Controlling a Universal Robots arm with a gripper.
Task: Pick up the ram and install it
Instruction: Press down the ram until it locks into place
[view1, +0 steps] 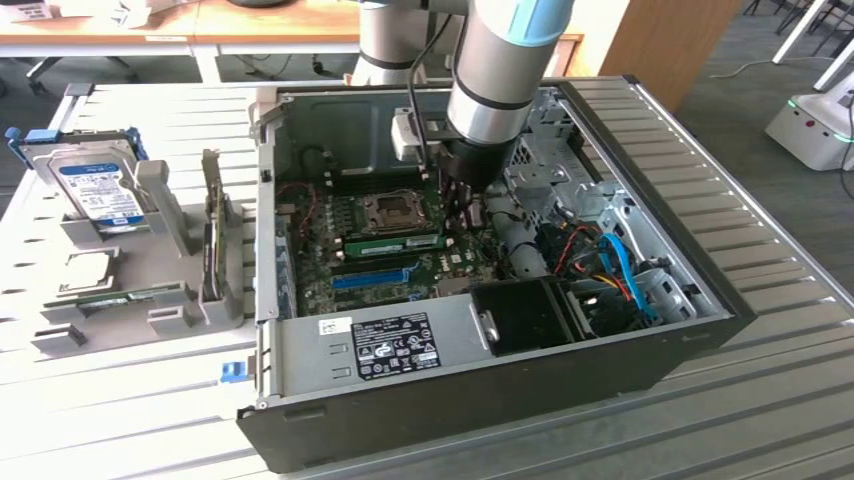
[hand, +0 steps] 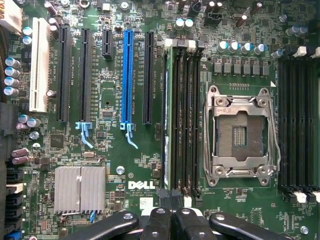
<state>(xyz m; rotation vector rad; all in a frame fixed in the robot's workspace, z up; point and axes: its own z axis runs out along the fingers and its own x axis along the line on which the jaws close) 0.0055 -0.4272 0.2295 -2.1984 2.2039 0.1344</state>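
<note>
One ram (view1: 395, 243), long, narrow and green, was recorded seated upright on the motherboard (hand: 107, 85), near the CPU socket (hand: 242, 132). In the wrist view it was seen edge-on. The gripper (hand: 172, 219) fingers were drawn together, empty.

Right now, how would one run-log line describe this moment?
gripper: shut, holds nothing | over: motherboard | ram: standing in slot near CPU socket | case: open

A robotics lab set in an office room. An opened desktop tower case (view1: 534, 385) lies on a slatted metal bench (view1: 774, 400); behind the case stand wooden desks (view1: 134, 30) on grey carpet (view1: 747, 100), and beside it a grey parts fixture (view1: 167, 205).
</note>
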